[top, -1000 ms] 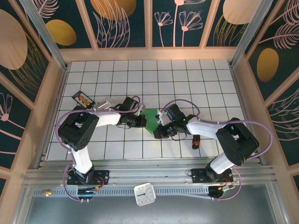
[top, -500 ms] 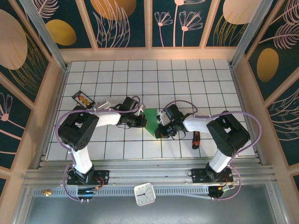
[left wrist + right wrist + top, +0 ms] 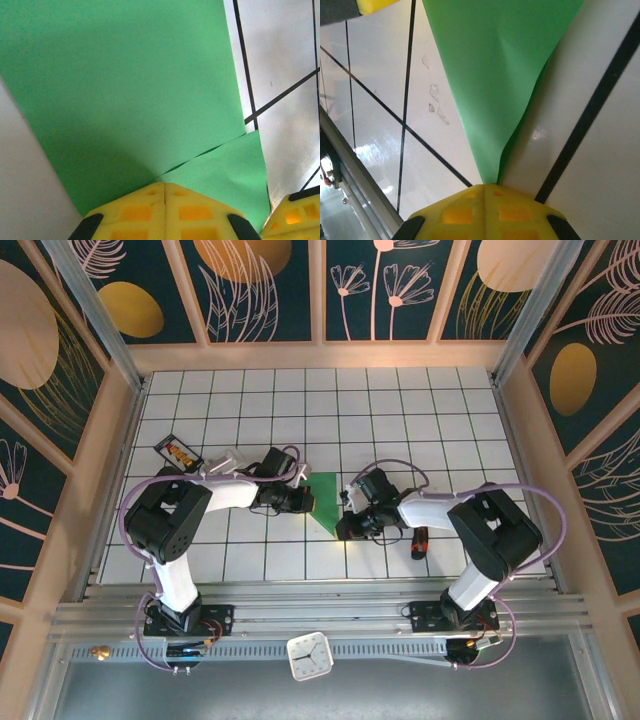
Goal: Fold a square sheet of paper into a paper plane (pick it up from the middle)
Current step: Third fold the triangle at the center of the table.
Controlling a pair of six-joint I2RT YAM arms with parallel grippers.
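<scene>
— Where's the sheet [image 3: 325, 502]?
— On the tiled surface [image 3: 400, 420], just below the centre of the top view, between the two arms. It's green and folded to a triangle, with the broad edge up and the point down.

— And the left fingers [image 3: 307, 502]?
— They come in from the left and meet the sheet's left edge. In the left wrist view they [image 3: 165, 186] are fully closed at the bottom of the frame, the yellow tips pressed together with no gap. The sheet [image 3: 125, 90] takes up most of the frame above them. A flap's edge runs from the right side down to where the tips meet.

— Are they holding it?
— They're touching it. I can't tell whether a layer is nipped between the tips or only pressed flat.

— The right fingers [image 3: 341, 528]?
— In the top view they're at the sheet's lower point. In the right wrist view they [image 3: 487, 187] are closed just as tight at bottom centre. The sheet [image 3: 495, 75] narrows from the top of the frame to its point exactly at the tips. Near that point the upper layer stands slightly off the lower one, with shadow between them. I can't tell whether it's pinched or pressed there either.

— Anything else on the surface?
— There's a red-and-black object [image 3: 420, 542] just right of the right wrist and a small packet [image 3: 178, 452] at the left. A clock [image 3: 308, 655] sits at bottom centre, on the rail.
</scene>
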